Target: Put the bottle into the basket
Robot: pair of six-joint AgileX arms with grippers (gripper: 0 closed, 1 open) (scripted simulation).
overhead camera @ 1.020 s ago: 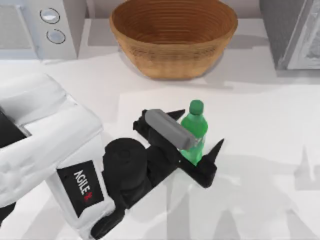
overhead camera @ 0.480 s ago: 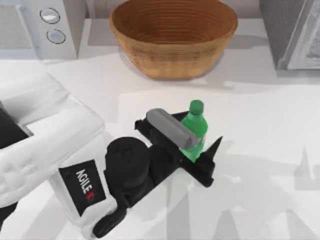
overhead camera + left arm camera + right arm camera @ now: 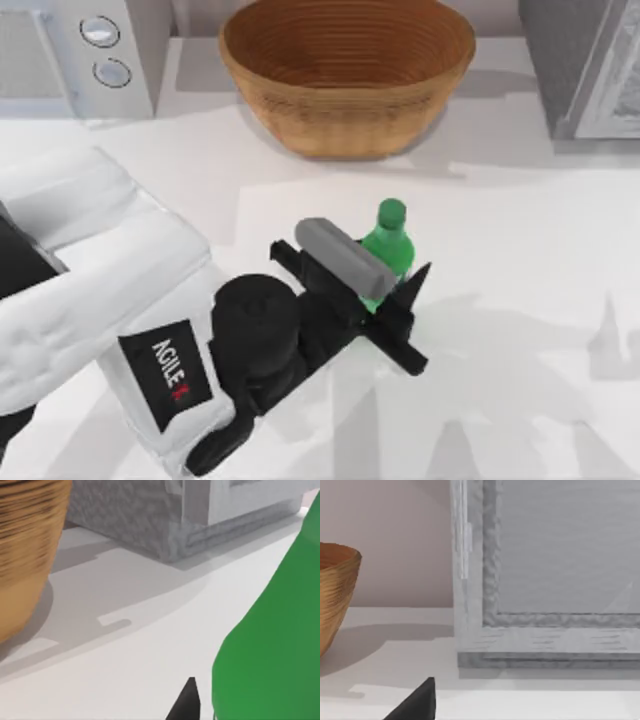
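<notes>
Your left gripper (image 3: 385, 290), near table centre, has its black fingers apparently clamped on the upright small translucent green plastic bottle (image 3: 386, 252), held low so it can lift toward the round woven wicker basket (image 3: 347, 70) at twelve o'clock.

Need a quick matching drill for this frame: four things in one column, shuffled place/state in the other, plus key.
Things:
1. bottle
2. basket
3. left gripper
4. microwave

Places/states:
A. back left corner of the table
B. standing upright between two black fingers
C. back centre, nothing inside
D. fingers straddling the bottle's body

Pairs: 1-B, 2-C, 3-D, 4-A
</notes>
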